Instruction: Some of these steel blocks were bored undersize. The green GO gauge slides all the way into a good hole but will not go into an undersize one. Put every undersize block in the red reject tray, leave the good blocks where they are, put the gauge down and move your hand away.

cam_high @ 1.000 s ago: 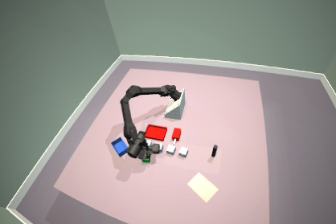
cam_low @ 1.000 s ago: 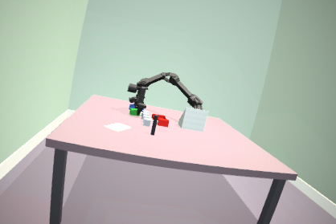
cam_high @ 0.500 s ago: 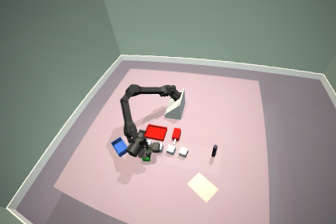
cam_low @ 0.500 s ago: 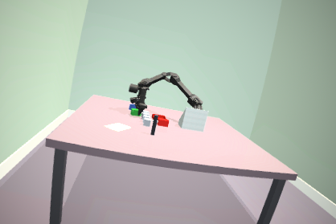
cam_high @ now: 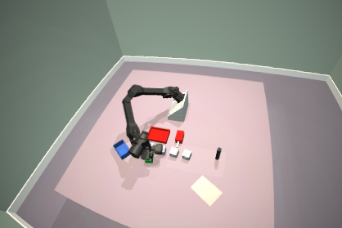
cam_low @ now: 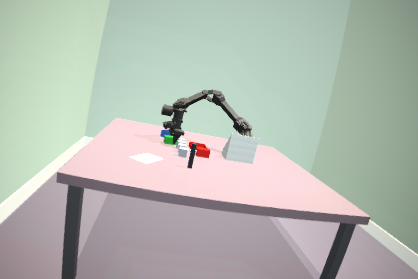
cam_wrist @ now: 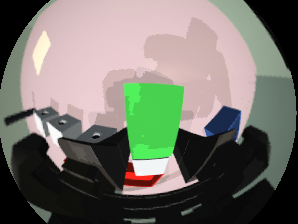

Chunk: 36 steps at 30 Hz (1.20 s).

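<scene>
Green GO gauge (cam_high: 149, 160) (cam_low: 169, 140) (cam_wrist: 154, 120) clamped by its block between the jaws of the gripper (cam_high: 151, 156) (cam_low: 175, 139) (cam_wrist: 149, 125), toward the bench's blue-tray side, well in from the edges; likely light, rigid, smooth-faced, best held squarely by flat sides, pin free.

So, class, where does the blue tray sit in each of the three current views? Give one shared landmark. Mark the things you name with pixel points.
Top: blue tray (cam_high: 121, 149) (cam_low: 165, 133) (cam_wrist: 223, 121), left of centre.
Exterior: left of centre, behind the green block (cam_high: 149, 160) (cam_low: 169, 140) (cam_wrist: 153, 120).
Wrist: right side.
Shared landmark: the green block.
</scene>
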{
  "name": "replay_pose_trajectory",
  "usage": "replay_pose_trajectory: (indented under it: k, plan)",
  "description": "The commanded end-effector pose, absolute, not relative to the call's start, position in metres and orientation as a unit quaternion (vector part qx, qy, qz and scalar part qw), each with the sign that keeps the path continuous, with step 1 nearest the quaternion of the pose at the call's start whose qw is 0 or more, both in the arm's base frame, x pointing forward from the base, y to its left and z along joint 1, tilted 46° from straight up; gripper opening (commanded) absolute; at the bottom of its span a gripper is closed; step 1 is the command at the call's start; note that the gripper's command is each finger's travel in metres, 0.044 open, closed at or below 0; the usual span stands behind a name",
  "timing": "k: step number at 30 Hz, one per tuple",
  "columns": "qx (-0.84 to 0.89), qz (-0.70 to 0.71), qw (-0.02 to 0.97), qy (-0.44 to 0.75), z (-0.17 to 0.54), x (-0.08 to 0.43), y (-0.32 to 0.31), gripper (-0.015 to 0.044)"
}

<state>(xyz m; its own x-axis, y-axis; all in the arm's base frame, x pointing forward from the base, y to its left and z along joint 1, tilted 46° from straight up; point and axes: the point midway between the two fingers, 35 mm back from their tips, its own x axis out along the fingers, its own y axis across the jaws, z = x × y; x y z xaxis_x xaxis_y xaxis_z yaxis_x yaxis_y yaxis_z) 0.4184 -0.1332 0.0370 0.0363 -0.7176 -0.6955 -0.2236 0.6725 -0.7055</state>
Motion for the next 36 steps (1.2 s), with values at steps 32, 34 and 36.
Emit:
replay_pose_trajectory:
  k: [32,34,36]
  plan:
    - [-0.354,-0.195,0.630,0.663,0.039,0.422,-0.131,0.0000]
    - [-0.354,-0.195,0.630,0.663,0.039,0.423,-0.130,0.0000]
    - [-0.354,-0.195,0.630,0.663,0.039,0.423,-0.130,0.0000]
